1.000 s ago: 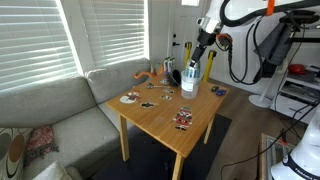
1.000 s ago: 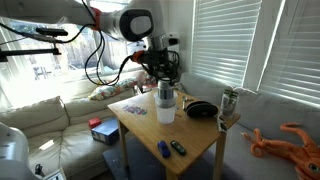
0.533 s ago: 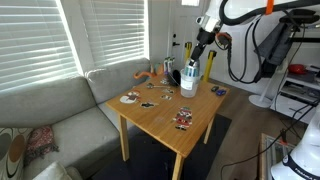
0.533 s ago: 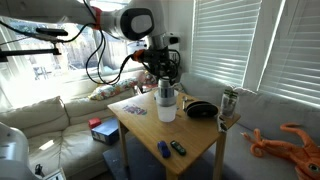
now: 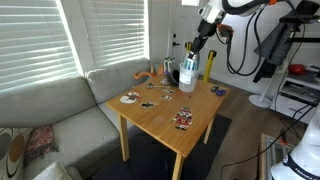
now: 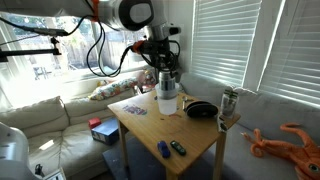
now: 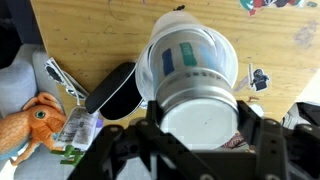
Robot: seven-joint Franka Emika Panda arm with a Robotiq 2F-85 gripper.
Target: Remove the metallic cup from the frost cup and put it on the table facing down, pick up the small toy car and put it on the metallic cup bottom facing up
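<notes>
My gripper is shut on the upper part of the metallic cup, a finger on each side. The shiny cup hangs upright with its lower end still inside the rim of the frost cup, which hangs just above the table. Both exterior views show the gripper above the metallic cup and the frost cup. The small toy car lies near the table's edge, and shows in an exterior view.
A black glasses case sits beside the cups. An orange toy octopus lies past the table's edge, and a clear container stands at the table's corner. Flat red-and-dark bits are scattered on the wood. A sofa flanks the table.
My gripper has risen with the metallic cup in it. The frost cup has come up off the table along with it.
</notes>
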